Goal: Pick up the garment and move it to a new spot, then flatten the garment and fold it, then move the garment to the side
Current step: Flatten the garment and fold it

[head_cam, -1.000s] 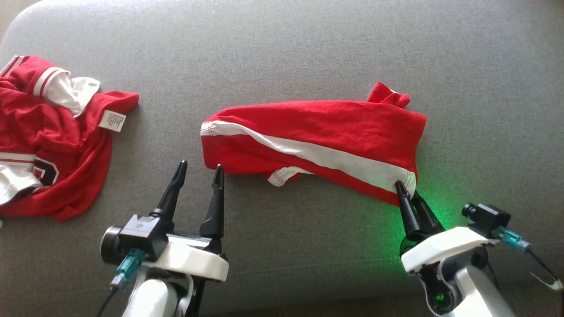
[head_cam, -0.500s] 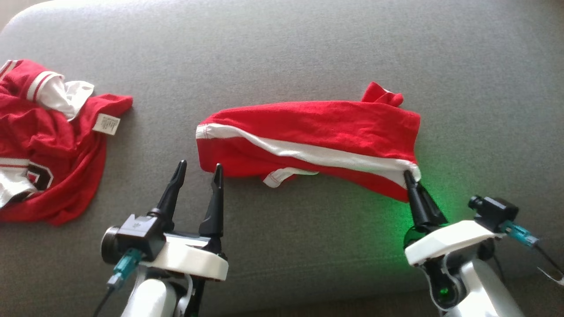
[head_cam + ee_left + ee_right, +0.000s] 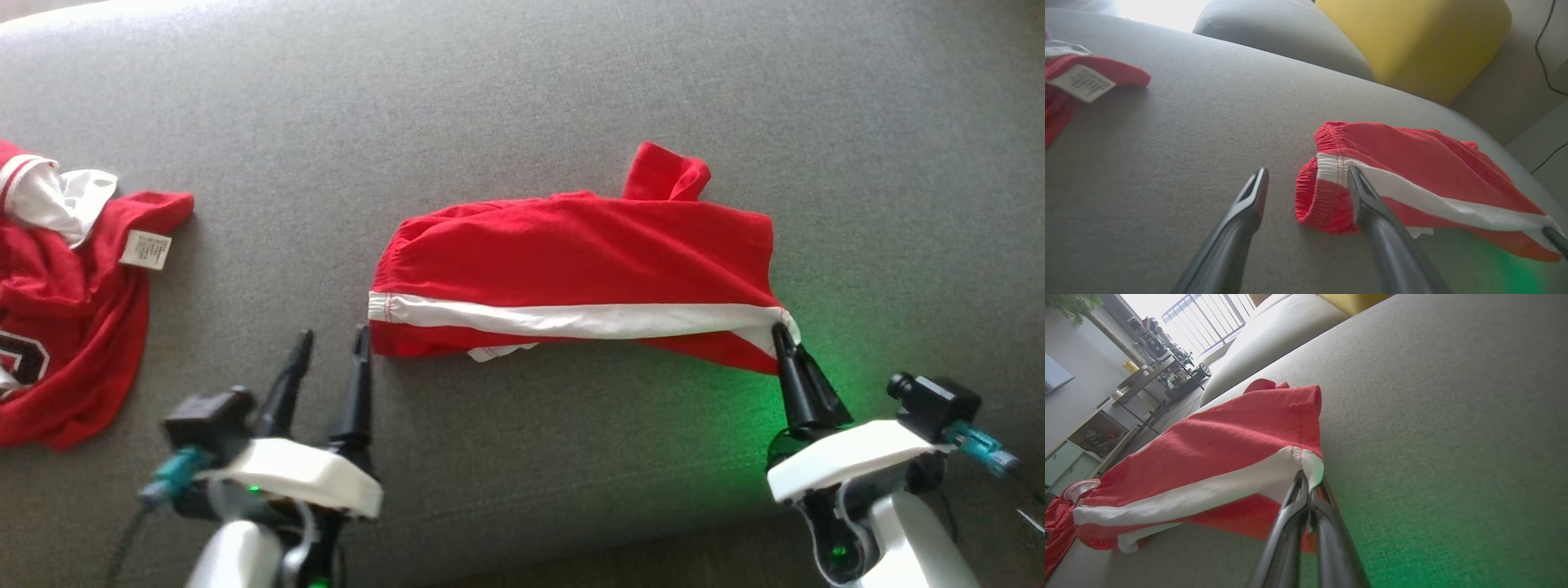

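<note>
Nearest first: right end effector is pinched fully together on the hem corner of the red shorts, just where the white side stripe ends; left end effector stands wide and holds nothing, its tips just beside the waistband end; one finger crosses in front of the cloth, and I cannot tell whether it touches. Shorts lie about midway across the grey sofa seat, mostly resting on it; the gripped corner appears raised a little.

Risks, as judged:
1. The grip is a thin bite on one corner; a quick pull could slip the hem free, or drag the whole garment instead of spreading it, since nothing pins the waistband.
2. If the left closes where it stands it may catch one layer of elastic, or none; the lift would then come up twisted.
3. The bunched fold at the far edge could get trapped underneath when the shorts are flattened.
4. A carry to the left could land on the red jersey and its label, well apart for now.

Views: the right wrist view settles that cloth sits between the closed fingers, which the head view leaves doubtful; the left wrist view resolves the gathered elastic opening, flat-looking from the head; the head view gives both arms and the gap to the jersey together. Farther off, the left wrist view takes in a yellow cushion behind the seat; the right wrist view takes in a shelf unit and a railed window.
</note>
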{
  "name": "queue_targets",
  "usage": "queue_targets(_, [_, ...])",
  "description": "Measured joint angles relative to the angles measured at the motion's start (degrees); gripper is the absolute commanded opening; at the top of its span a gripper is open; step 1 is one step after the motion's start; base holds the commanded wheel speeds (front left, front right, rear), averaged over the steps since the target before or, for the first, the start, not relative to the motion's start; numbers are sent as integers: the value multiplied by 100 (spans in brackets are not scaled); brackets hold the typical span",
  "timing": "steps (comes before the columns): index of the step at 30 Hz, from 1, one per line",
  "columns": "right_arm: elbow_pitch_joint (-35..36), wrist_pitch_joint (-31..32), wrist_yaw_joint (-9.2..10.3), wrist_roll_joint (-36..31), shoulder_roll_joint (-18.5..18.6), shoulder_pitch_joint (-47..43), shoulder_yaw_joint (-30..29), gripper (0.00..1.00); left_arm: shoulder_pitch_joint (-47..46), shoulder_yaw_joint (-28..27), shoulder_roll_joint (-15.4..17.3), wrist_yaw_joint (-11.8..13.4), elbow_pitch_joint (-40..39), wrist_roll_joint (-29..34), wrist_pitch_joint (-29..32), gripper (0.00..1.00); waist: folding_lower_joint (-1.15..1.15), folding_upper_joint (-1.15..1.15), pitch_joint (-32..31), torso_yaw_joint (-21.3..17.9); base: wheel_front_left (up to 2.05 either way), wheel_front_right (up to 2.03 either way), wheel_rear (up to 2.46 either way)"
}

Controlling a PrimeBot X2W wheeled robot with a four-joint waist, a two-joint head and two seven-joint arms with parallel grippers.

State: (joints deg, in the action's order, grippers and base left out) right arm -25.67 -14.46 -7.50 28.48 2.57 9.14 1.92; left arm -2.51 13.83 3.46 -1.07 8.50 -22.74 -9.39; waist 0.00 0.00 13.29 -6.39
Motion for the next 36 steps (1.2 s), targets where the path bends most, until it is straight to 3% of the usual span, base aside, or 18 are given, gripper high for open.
queue_targets(5, [26,0,0,25,-1,4,154,0,-51,-140,177,-511,42,-856,326,100,0,0,78,-18,0,0,0])
queue_targets(7, [29,0,0,25,-1,13,218,0,-242,53,550,-601,85,-1212,567,100,0,0,144,-29,0,0,0])
queue_targets(19, [79,0,0,-69,-1,102,280,0,-1145,983,1338,-605,337,-3130,987,100,0,0,420,-127,0,0,0])
queue_targets(24, [99,0,0,-77,-1,105,267,0,-1209,1140,1571,-605,489,-3403,1050,100,0,0,423,-147,0,0,0])
queue_targets(33, [101,0,0,-104,-1,105,223,0,-1234,1488,1671,-605,520,-3662,1189,100,0,0,361,-103,0,0,0])
queue_targets(36, [102,0,0,-122,-1,105,225,0,-1288,1592,1730,-605,524,-3698,1148,94,0,0,334,-108,0,0,0])
